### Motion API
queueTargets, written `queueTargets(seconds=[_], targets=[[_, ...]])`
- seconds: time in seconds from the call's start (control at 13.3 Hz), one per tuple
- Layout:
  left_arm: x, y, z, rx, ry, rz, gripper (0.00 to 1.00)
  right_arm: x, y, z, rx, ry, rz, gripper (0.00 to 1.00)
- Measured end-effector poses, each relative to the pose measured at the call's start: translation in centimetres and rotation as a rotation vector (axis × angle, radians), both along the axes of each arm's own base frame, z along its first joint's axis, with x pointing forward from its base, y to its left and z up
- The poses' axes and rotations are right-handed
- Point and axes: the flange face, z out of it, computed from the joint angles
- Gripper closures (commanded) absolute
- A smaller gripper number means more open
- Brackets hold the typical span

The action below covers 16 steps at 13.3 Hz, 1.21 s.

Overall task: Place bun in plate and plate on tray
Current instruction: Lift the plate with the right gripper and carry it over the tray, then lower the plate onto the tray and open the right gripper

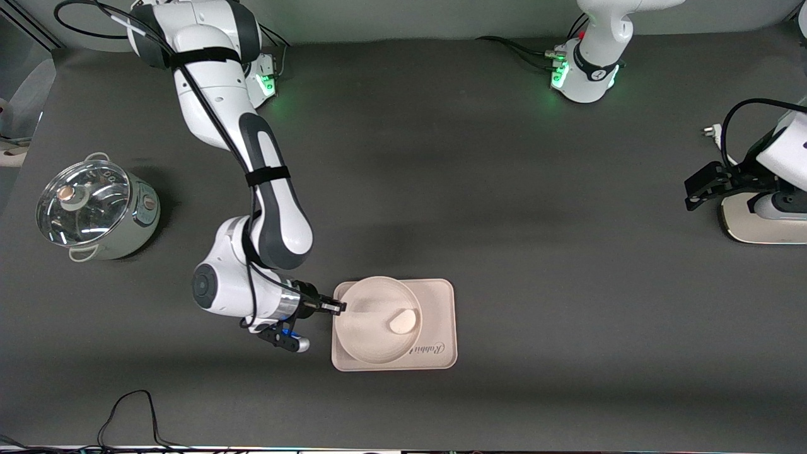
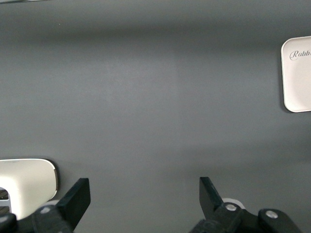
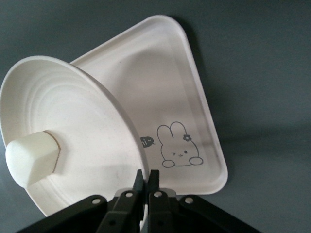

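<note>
Already bun (image 1: 403, 322) sits in plate (image 1: 372, 328), plate over tray (image 1: 435, 315), seemingly tilted, rim pinched by right gripper (image 1: 334, 308) at tray's right-arm end. Likely left: set plate flat, release. Left gripper (image 2: 143, 194) waits, jaws spread, over bare table (image 1: 504, 189).

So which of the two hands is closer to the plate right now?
The right. The right hand is shut on the rim of the plate, which is held over the tray with the bun in it. The left hand waits, open, at the left arm's end of the table.
</note>
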Motion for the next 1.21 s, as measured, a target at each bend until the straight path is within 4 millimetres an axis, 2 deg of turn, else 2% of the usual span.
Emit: queueTargets(seconds=[0.3, 0.68, 0.9, 0.98, 1.06, 1.13, 1.21], targets=[[0.0, 0.0, 0.0, 0.0, 0.0, 0.0, 0.0, -0.5, 2.0, -2.9, 0.002, -0.028, -0.006, 1.0], [0.0, 0.0, 0.0, 0.0, 0.0, 0.0, 0.0, -0.7, 2.8, -6.1, -0.015, -0.067, -0.03, 1.0], [0.0, 0.0, 0.0, 0.0, 0.0, 0.0, 0.0, -0.6, 2.8, -6.4, -0.018, -0.07, -0.03, 1.0], [0.0, 0.0, 0.0, 0.0, 0.0, 0.0, 0.0, -0.5, 2.8, -6.3, -0.017, -0.072, -0.029, 0.96], [0.0, 0.0, 0.0, 0.0, 0.0, 0.0, 0.0, -0.5, 2.8, -6.3, -0.017, -0.073, -0.029, 0.63], [0.0, 0.0, 0.0, 0.0, 0.001, 0.0, 0.0, -0.5, 2.8, -6.3, -0.017, -0.073, -0.029, 0.46], [0.0, 0.0, -0.1, 0.0, 0.001, 0.0, 0.0, -0.5, 2.8, -6.3, -0.016, -0.074, -0.029, 0.21]])
